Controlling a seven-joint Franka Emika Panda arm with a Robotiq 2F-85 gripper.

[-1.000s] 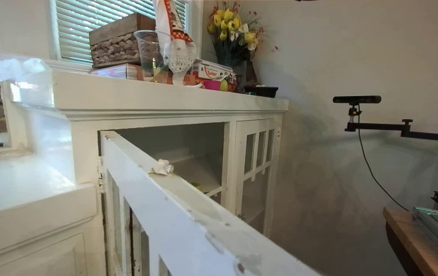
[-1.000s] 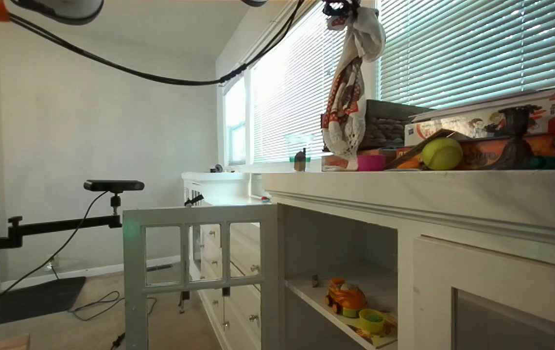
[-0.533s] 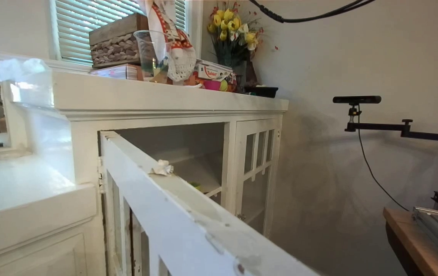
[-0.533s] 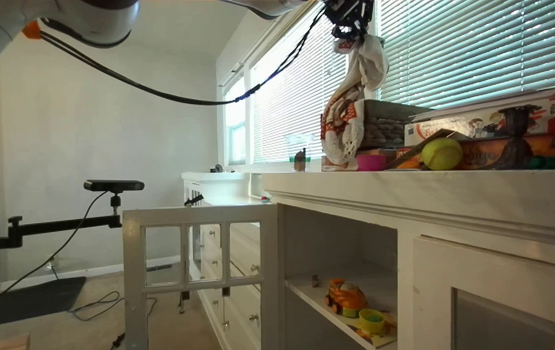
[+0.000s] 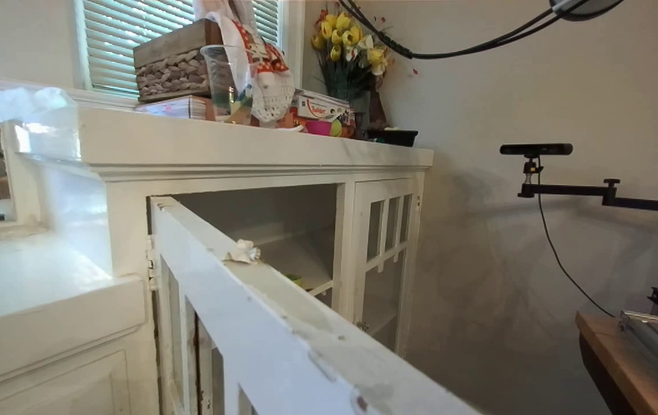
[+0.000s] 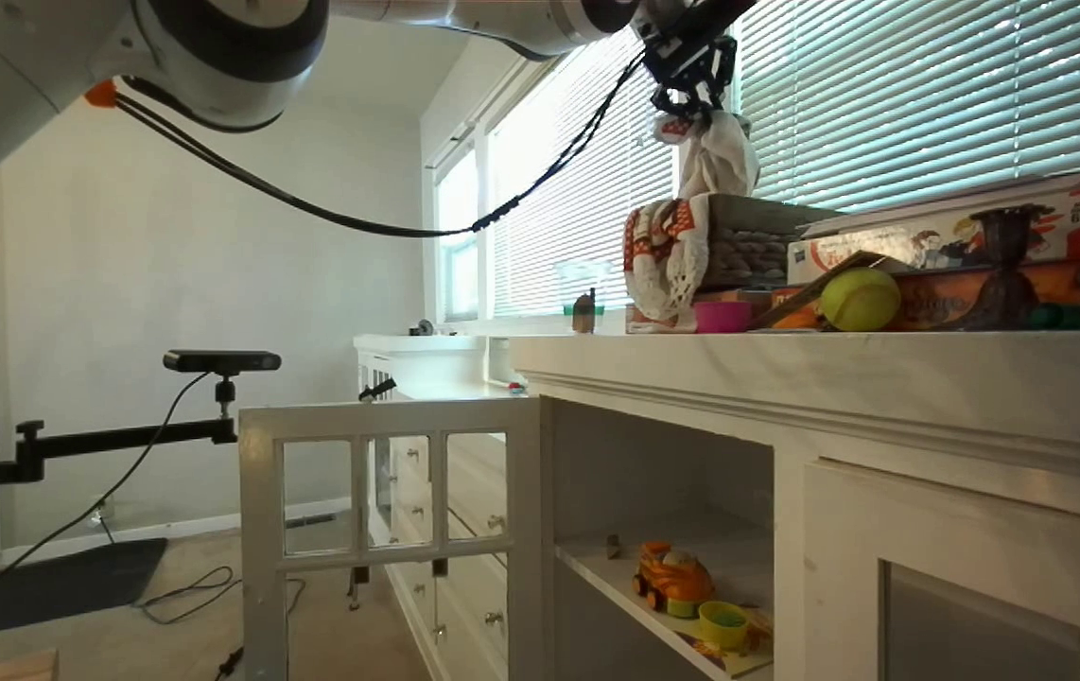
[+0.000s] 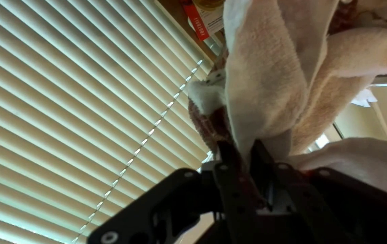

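Any lowering is best slow: left to right in an exterior view come the basket (image 5: 172, 70), the clear cup (image 5: 225, 83) and, partly behind it, the towel (image 5: 273, 89), whose folds want keeping off the cup. The claw (image 7: 242, 151), outside that frame, shows in the wrist view, nearly closed, pinching the towel.

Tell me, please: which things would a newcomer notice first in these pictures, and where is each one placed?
Probably the white towel with red-orange patterns comes first: the black pincer grips it, and its lower part hangs at the end of the woven basket. Next, the cabinet door stands open in both exterior views, with an orange toy vehicle on the shelf inside. Finally, in an exterior view, yellow flowers stand on the cabinet top.
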